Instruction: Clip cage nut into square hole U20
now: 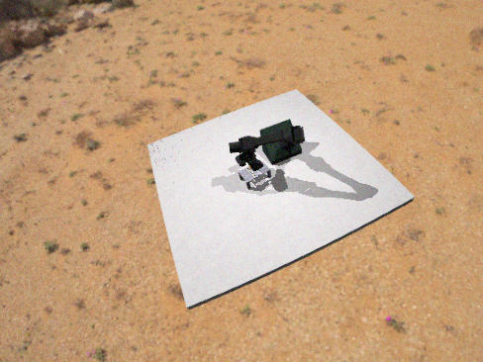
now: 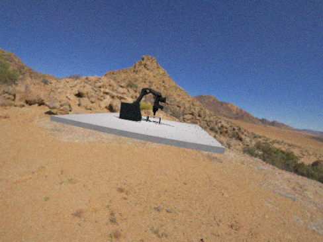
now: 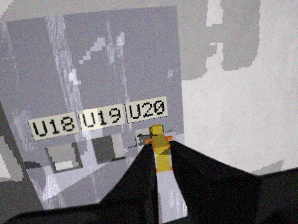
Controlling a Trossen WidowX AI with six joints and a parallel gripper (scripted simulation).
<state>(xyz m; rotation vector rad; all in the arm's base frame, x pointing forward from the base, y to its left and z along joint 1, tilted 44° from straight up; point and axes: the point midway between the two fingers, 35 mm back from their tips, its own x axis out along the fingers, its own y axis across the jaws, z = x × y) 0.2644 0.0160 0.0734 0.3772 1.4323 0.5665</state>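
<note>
Matte black jointed arm (image 1: 269, 140) (image 2: 143, 94), blocky dark-green base (image 1: 281, 140) (image 2: 130, 111), black claw (image 3: 160, 149) with tapering, angular fingers

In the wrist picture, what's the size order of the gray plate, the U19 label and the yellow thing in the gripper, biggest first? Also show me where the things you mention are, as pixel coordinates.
1. Gray plate (image 3: 100, 60)
2. U19 label (image 3: 101, 117) and yellow thing (image 3: 161, 145): too alike to rank
</note>
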